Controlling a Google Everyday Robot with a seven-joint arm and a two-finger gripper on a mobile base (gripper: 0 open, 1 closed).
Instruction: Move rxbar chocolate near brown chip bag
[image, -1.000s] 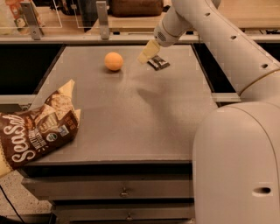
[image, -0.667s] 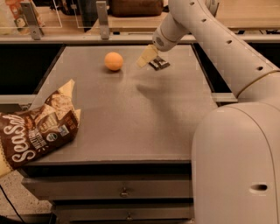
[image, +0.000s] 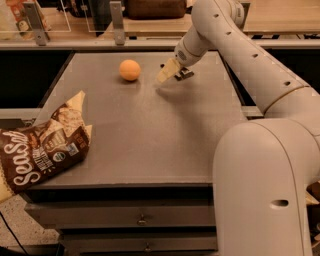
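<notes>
Cream-coloured and angled downward, the gripper (image: 165, 75) sits low over the far part of the grey table (image: 150, 140), at the end of the white arm (image: 240, 47). It is wide open. The rxbar chocolate (image: 185, 74), a small dark shape, lies right against the gripper on its picture-right side, partly hidden behind it; it is not held. An orange fruit (image: 130, 70) rests on the table near the gripper, toward the picture's left. The brown chip bag (image: 42, 150) lies well apart from the gripper, at the table's near left edge, hanging over it.
</notes>
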